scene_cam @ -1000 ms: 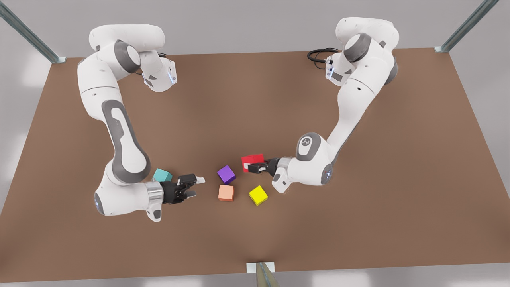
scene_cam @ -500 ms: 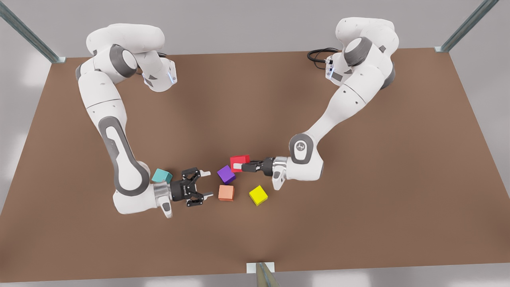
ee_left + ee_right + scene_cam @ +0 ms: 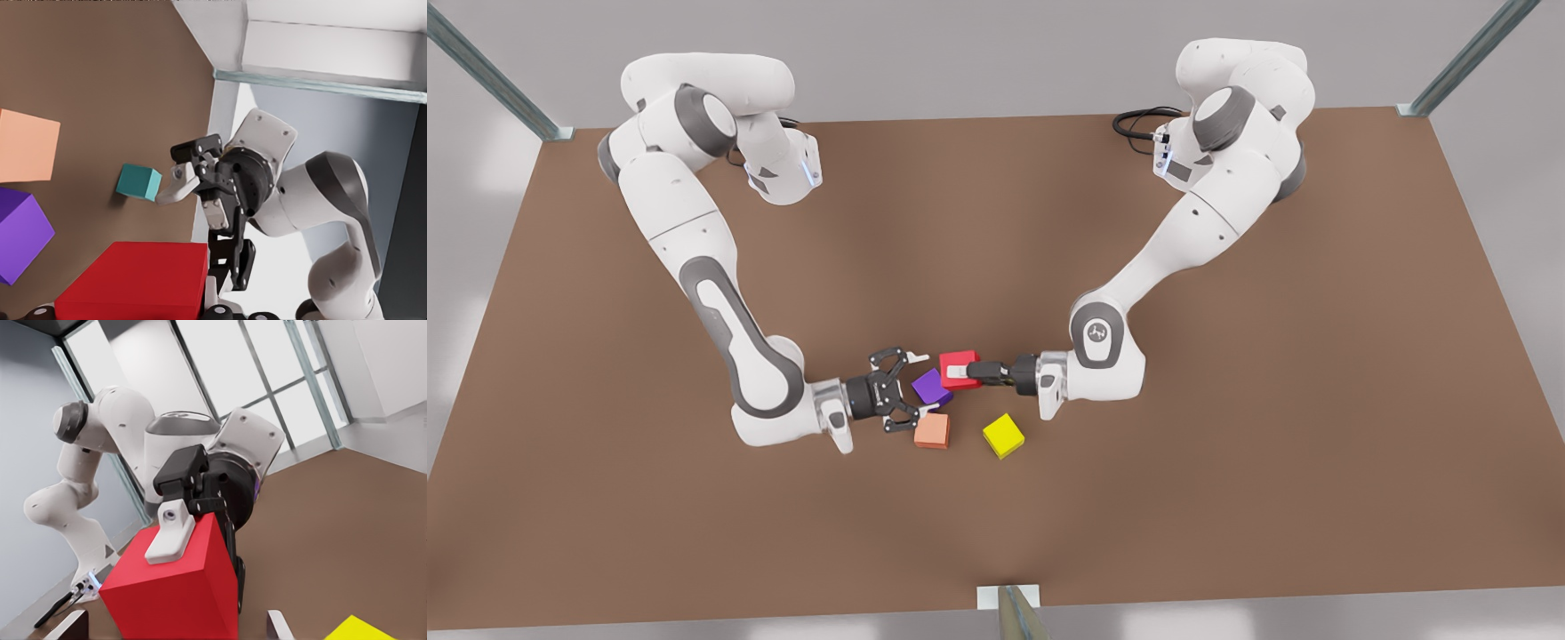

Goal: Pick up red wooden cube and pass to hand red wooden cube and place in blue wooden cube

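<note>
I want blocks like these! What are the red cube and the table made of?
The red wooden cube, held by the left gripper, looks like painted wood or plastic: flat matte red, sharp edges, no grain showing. The table looks like matte brown board, evenly coloured. The open right gripper faces the cube.

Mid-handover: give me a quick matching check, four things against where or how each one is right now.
Things:
1. red cube
2. blue cube
3. right gripper
4. yellow cube

States:
a. open, facing the red cube
b. clamped in the left gripper
c. on the table, at the front view's right of the orange cube
d. on the table by itself, beyond the right gripper as the left wrist view shows it

Pairs: 1-b, 2-d, 3-a, 4-c
</note>
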Robot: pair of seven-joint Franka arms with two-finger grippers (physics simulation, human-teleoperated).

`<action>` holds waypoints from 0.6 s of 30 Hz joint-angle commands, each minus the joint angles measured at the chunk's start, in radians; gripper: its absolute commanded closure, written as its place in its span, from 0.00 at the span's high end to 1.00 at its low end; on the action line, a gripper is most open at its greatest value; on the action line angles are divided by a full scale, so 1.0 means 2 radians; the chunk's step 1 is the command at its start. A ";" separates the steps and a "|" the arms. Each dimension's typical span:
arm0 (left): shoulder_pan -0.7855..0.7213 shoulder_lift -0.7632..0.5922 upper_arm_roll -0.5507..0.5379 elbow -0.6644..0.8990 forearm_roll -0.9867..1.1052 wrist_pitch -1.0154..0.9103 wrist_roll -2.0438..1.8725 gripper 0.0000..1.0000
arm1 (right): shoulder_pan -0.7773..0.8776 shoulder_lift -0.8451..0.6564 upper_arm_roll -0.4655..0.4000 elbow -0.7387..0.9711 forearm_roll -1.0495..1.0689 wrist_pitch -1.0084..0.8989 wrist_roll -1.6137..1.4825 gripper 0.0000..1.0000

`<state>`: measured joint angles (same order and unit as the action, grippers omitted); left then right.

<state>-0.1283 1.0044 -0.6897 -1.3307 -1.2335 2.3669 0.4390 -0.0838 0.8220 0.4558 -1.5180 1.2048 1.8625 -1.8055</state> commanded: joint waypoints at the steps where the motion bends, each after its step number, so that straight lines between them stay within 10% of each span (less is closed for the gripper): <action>1: 0.000 0.000 0.000 0.000 -0.027 -0.003 0.175 0.60 | 0.000 -0.006 0.000 -0.012 0.022 0.014 -0.204 0.99; 18: -0.012 0.015 0.000 0.004 -0.031 0.022 0.175 0.60 | 0.010 0.002 0.011 -0.020 0.058 0.015 -0.207 0.97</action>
<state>-0.1504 1.0343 -0.6882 -1.3233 -1.2791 2.4001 0.6291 -0.0670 0.8267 0.4765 -1.5595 1.3013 1.8917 -2.0670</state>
